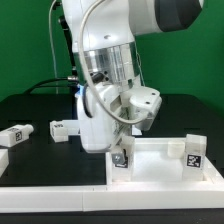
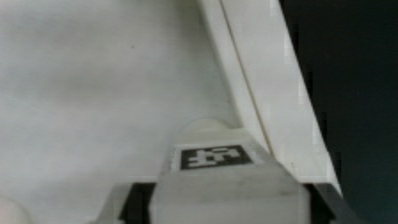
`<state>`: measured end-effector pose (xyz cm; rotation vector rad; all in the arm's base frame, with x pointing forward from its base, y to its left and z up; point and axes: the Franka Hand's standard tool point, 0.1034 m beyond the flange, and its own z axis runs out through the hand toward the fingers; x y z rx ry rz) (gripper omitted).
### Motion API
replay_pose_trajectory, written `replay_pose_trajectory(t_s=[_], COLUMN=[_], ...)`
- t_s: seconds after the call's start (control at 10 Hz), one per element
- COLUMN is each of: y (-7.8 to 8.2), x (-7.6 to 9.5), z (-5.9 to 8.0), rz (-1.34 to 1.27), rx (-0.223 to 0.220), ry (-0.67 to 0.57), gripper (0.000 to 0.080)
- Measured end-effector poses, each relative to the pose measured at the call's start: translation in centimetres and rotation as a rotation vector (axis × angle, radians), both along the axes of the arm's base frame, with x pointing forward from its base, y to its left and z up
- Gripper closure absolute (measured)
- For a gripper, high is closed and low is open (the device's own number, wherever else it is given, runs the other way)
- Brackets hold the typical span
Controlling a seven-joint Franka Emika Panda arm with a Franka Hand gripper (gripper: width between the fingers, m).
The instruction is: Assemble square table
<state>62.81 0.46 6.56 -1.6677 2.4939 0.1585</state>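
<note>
Within the claw (image 1: pixel 121 152) sits a leg post (image 2: pixel 222 178), above the panel (image 2: pixel 89 90).

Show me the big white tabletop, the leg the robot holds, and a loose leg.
tabletop (image 1: pixel 165 168), exterior view, its flat face.
held leg (image 2: pixel 217 156), wrist view, its tag.
loose leg (image 1: pixel 14 134), exterior view, its middle.
</note>
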Motion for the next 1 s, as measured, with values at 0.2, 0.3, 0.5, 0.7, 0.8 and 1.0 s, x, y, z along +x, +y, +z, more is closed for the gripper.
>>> replay_pose_trajectory(t_s=[0.2, 0.3, 0.5, 0.7, 0.8, 1.0], y=[-0.1, -0.1, -0.1, 0.7, 1.5, 4.0], x=[-0.1, -0.1, -0.1, 0.1, 0.1, -0.8], z=[0.0, -0.1, -0.1, 0.5, 1.5, 3.8], rz=[-0.017, -0.017, -0.017, 0.0, 0.012, 0.024], rx=[-0.005, -0.005, -0.005, -0.006, 0.002, 0.026], ry=[0.004, 0.006, 0.006, -0.003, -0.01, -0.013], gripper=[0.0502, 0.0502, 0.0284, 0.0158, 0.0158, 0.0151])
